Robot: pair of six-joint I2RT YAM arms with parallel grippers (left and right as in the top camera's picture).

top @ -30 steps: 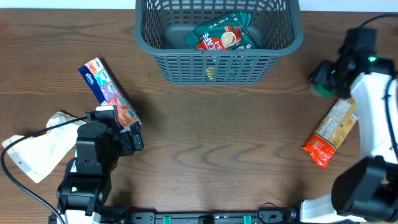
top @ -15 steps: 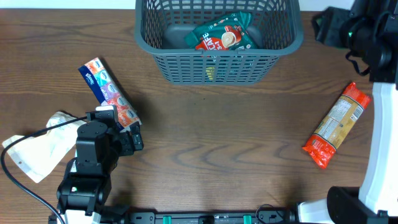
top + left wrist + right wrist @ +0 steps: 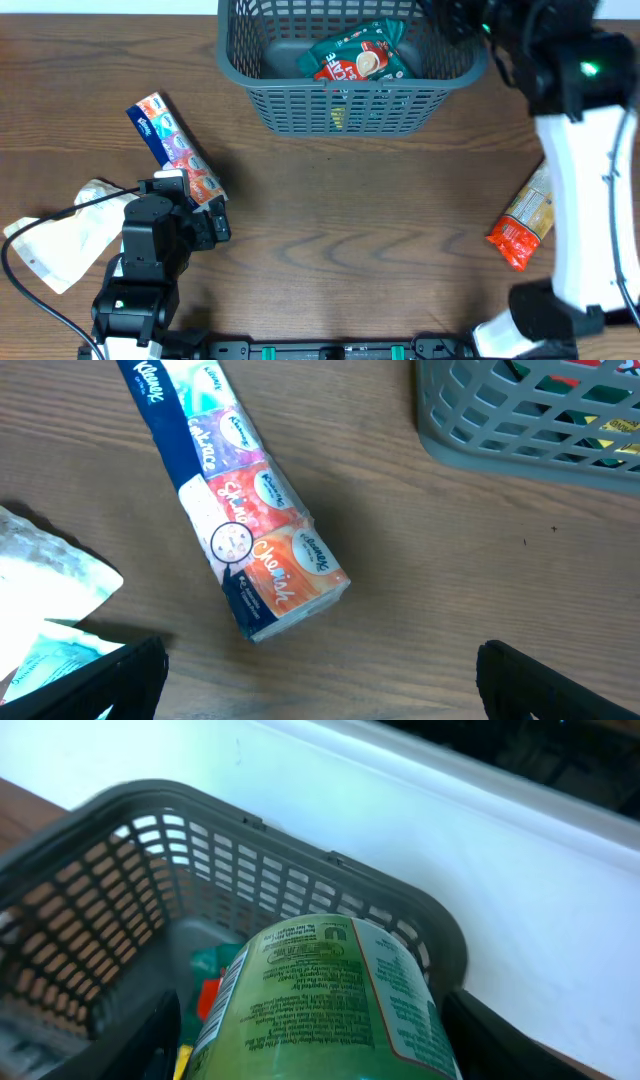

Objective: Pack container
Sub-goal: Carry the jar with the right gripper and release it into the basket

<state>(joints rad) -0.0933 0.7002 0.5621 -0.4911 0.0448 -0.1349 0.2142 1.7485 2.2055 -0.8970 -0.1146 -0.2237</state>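
The container (image 3: 350, 105) is a dark grey lattice basket at the table's far middle, and its rim shows in the right wrist view (image 3: 130, 795). A teal and red coffee packet (image 3: 355, 55) lies inside it. My right gripper (image 3: 455, 15) is above the basket's far right corner. It is shut on a green labelled can (image 3: 320, 990), held over the basket's inside. My left gripper (image 3: 320, 690) is open and empty, above the near end of a Kleenex tissue pack (image 3: 235, 520).
The Kleenex pack (image 3: 175, 148) lies slanted at the left. A white pouch (image 3: 60, 240) lies at the front left beside the left arm. An orange-red packet (image 3: 525, 220) lies at the right, partly under the right arm. The basket's corner (image 3: 520, 440) shows in the left wrist view.
My right arm has swung from the table's right side up and left to the basket's far right corner, carrying the green can. The left arm has not moved.
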